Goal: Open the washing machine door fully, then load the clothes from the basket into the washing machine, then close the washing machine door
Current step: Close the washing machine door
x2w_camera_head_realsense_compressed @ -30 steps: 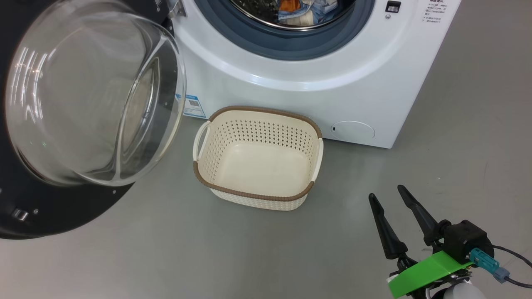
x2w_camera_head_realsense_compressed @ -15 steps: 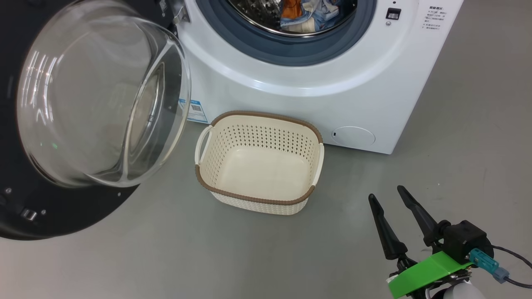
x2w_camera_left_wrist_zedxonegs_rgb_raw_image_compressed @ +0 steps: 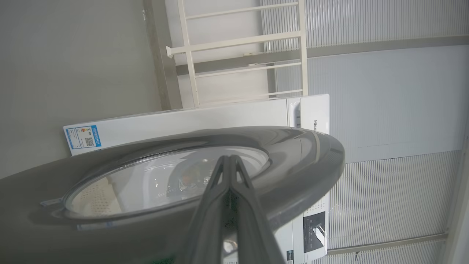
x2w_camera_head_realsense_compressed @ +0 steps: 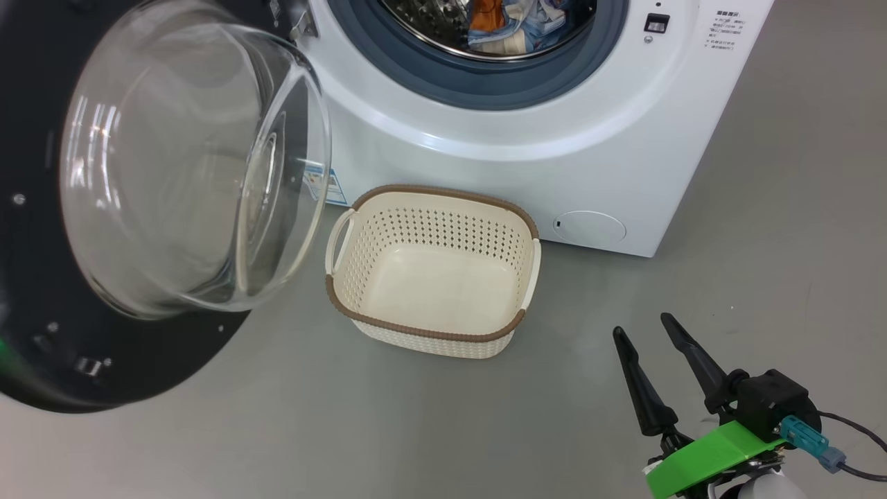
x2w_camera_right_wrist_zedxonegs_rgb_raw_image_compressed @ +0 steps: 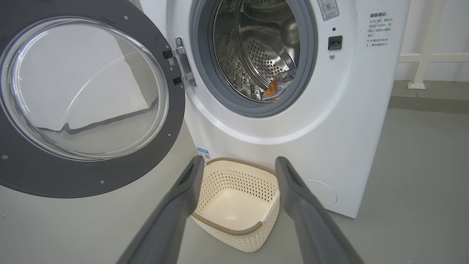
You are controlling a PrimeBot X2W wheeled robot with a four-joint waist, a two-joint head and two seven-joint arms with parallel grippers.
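Grey floor, smooth & bare, runs across the lower half of the head view; the washing machine fills upper centre. At far left of frame the washing machine door hangs swung wide, its glass bowl bulging toward the basket. That sits empty on the floor just in front of the machine. At top centre the clothes lie in the drum behind the gasket; nothing seems to hang over the lip.

So prob. only the closing is left. Door looks stiff & fairly heavy, pivots on the metal hinge, won't flex. Glass is glossy, prob. slippery & the more fragile part. Better to push on the black ring, near its free edge far from the hinge, for leverage. In left wrist view the left gripper, fingers pressed together w/ nothing btw them, lies along the door's outer face; can't tell if it touches.

Room: door's arc passes near the basket's left handle; can't tell if the lower rim clears it. At lower right of frame the right gripper, fingers spread wide & empty, is well apart from door & basket, so out of the swing. Latch slot at upper right prob. needs a firm last push.
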